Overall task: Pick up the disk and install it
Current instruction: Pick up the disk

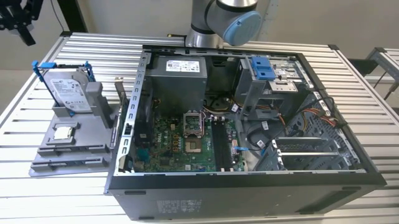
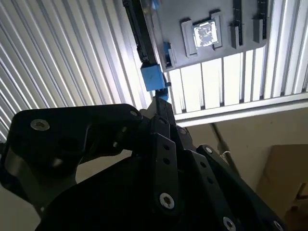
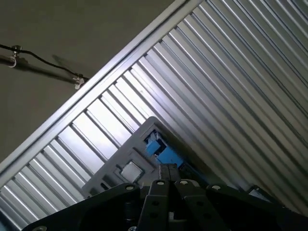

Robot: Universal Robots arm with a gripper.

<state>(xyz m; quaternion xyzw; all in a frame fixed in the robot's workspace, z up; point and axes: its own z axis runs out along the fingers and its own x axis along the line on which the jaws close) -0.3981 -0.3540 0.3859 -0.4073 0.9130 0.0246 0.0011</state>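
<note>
Well over in the upper left of the exterior view, the disk stands on edge in a grey holder. Its white label faces the camera and a blue bracket frames it. The holder rises from the far end of a flat grey tray, and a small square silver chip lies in a recess just in front of the disk. The tray rests on a ribbed metal table. Touching or just beside the tray, toward the exterior view's right, sits an open computer case with its boards, cables and empty drive bays exposed. The robot arm rises behind the case at the top of the frame.

In both wrist views the gripper is well apart from the disk, looking across the table edge toward the tray. Its jaws look closed together, tip against tip, with nothing between them. The second wrist view shows the disk edge-on, with a blue end of the bracket nearest the fingertips.

The step in hand appears to be the approach for the pick; nothing is grasped or installed yet. To do it well, the jaws would need to open wider than the drive is thick. The wrist should line up squarely with the drive's thin top edge and come down centred between the bracket ends. Any lift should go straight up so the drive does not bind in the holder.
</note>
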